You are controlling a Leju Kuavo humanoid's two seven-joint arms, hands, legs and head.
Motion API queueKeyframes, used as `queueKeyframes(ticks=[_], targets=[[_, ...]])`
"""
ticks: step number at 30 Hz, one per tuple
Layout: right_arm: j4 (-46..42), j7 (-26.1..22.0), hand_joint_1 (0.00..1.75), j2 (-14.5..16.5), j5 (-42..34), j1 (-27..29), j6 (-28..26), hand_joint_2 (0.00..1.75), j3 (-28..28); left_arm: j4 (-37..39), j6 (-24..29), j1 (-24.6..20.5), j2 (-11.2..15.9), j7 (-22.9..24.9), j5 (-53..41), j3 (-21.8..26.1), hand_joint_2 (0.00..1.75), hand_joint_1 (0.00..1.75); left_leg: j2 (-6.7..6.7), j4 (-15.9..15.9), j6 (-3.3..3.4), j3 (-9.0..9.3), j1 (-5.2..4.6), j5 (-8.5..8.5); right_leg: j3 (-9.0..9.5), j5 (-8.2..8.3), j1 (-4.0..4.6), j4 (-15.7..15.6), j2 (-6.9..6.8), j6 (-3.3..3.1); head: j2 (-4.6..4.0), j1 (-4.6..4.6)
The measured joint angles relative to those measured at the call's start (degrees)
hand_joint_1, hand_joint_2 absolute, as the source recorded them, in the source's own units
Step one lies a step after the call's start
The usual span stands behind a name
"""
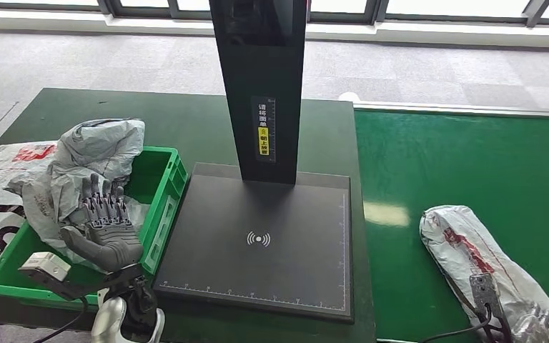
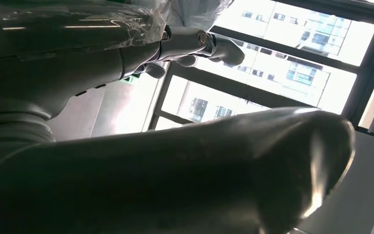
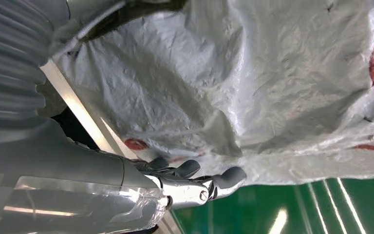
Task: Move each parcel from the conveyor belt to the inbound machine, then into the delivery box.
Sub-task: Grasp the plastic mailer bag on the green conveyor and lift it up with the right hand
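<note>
On the right, the green conveyor belt (image 1: 472,164) is carrying a white parcel (image 1: 465,246) at its near end, where the right hand (image 1: 529,325) is lying against it; whether it is grasping I cannot tell. Left of the belt the inbound machine (image 1: 261,243) is standing bare. Farther left, the green delivery box (image 1: 159,207) is holding a grey parcel (image 1: 89,161), the left hand (image 1: 107,225) held above it with fingers extended, released.

Wireless-signal sign (image 1: 259,239) on scanner plate (image 1: 207,236) — column label (image 1: 262,128) unreadable.
</note>
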Motion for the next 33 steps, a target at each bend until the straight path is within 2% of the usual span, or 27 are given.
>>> queueKeyframes(ticks=[4,9,15,23,26,31,33], targets=[[6.5,-2.1,1.75,-2.3,-0.8,-3.1,1.0,1.75,0.1,1.3,-0.4,-1.0,0.0,0.4,0.1,0.0,0.00,0.00,0.11,0.0,0.05,0.05,0.03,0.02,0.04,0.08,0.10,0.0,0.10,0.11,0.00,0.00],[12.6,-3.4,1.75,-3.3,-0.1,-5.8,1.0,1.75,2.4,2.7,-0.7,-1.7,0.0,0.5,0.4,0.0,0.00,0.00,0.15,0.1,0.15,0.06,0.04,0.08,0.10,0.17,0.20,0.0,0.13,0.25,0.00,0.00],[13.6,-2.2,1.75,-2.2,1.1,-6.3,1.1,1.75,8.2,3.8,-0.8,-2.1,0.2,1.0,0.1,-0.1,0.00,0.00,0.63,0.1,0.15,0.10,0.09,0.07,0.06,0.33,0.25,-0.1,0.61,0.24,0.00,0.00],[8.8,-2.3,1.75,0.2,1.2,-3.6,2.4,1.75,13.0,4.5,-0.8,-2.1,0.2,1.2,-0.6,-0.1,0.00,0.00,0.66,0.1,0.13,0.12,0.23,0.07,0.04,0.35,0.38,-0.1,0.65,0.15,0.00,0.00],[5.8,-5.8,1.75,1.4,-2.2,-2.0,-1.0,1.75,13.9,4.5,-0.8,-2.1,0.2,1.2,-0.8,-0.1,0.00,0.00,0.59,0.1,0.12,0.03,0.23,0.08,0.02,0.34,0.39,0.0,0.59,0.14,0.00,0.00],[-6.2,-17.8,1.75,5.4,-15.6,2.3,-11.1,1.75,16.5,4.5,-0.8,-1.6,0.2,0.5,-1.2,-0.1,0.00,0.00,0.38,0.1,0.09,-0.17,0.22,0.10,-0.15,0.25,0.32,0.0,0.36,0.06,0.00,0.00],[-10.6,-20.1,1.75,6.4,-18.1,3.2,-12.8,1.75,17.6,4.5,-0.8,-1.6,0.2,0.3,-1.3,-0.1,0.00,0.00,0.32,0.1,0.08,-0.20,0.23,0.10,-0.16,0.22,0.33,0.0,0.32,0.05,0.00,0.00]])
